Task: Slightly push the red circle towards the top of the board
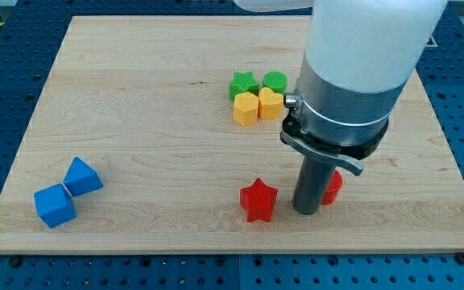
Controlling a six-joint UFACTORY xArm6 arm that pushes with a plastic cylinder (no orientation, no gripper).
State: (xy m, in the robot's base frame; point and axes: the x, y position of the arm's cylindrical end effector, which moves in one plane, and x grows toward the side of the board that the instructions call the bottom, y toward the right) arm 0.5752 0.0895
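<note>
The red circle (333, 187) lies near the view's bottom right of the wooden board (135, 121), mostly hidden behind my rod. My tip (306, 211) rests on the board just at the circle's lower left, touching or nearly touching it. A red star (258, 200) lies just left of my tip.
A cluster sits above the rod: a green star (243, 84), a green circle (275, 80), a yellow hexagon-like block (246, 107) and a yellow heart (271, 104). Two blue blocks (81, 176) (54, 205) lie at the bottom left. The arm's wide body hides the board's upper right.
</note>
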